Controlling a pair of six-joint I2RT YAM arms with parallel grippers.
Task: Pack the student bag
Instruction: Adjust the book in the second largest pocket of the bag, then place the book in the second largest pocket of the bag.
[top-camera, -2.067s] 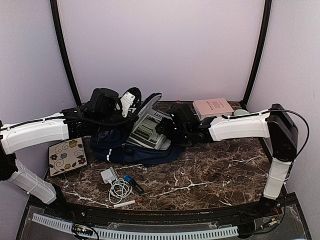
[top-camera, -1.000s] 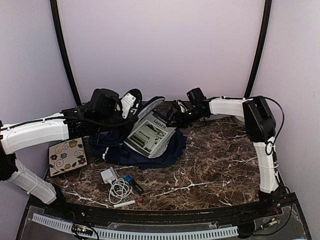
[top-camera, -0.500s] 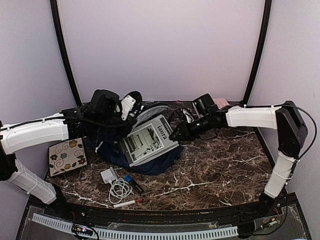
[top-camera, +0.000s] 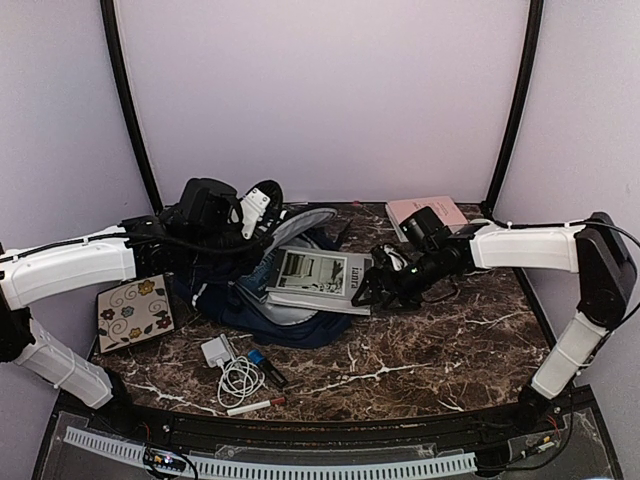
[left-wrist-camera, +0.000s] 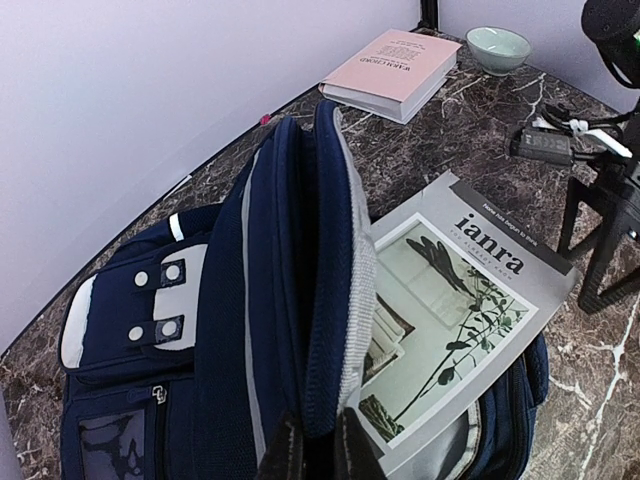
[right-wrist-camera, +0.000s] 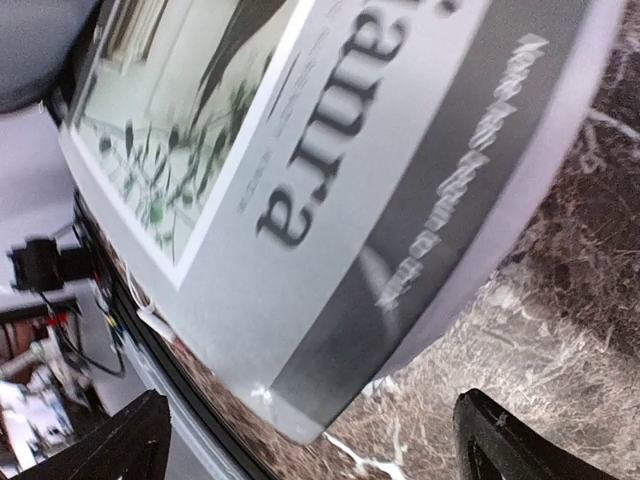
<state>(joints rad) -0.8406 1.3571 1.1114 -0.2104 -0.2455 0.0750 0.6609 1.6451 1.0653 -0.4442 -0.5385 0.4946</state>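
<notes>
The student bag (top-camera: 225, 295) is a navy backpack lying at the table's back left; it also shows in the left wrist view (left-wrist-camera: 200, 330). My left gripper (left-wrist-camera: 320, 445) is shut on the edge of its raised flap and holds the mouth open; it also shows in the top view (top-camera: 262, 202). A grey "ianra" magazine (top-camera: 320, 275) lies partly in the mouth, its right end sticking out over the table; the wrist views show it too (left-wrist-camera: 450, 300) (right-wrist-camera: 300, 190). My right gripper (right-wrist-camera: 310, 405) is wide open at the magazine's right corner, seen from above (top-camera: 366, 290).
A pink book (top-camera: 430, 212) and a pale green bowl (left-wrist-camera: 498, 45) sit at the back right. A floral tile (top-camera: 135, 312) lies left of the bag. A white charger with cable (top-camera: 228, 368), a blue item (top-camera: 258, 357) and a pen (top-camera: 252, 405) lie in front.
The magazine has tipped from steep in the bag's mouth to nearly flat and slid right. My right arm has swung forward and right with it. The left gripper has kept its hold.
</notes>
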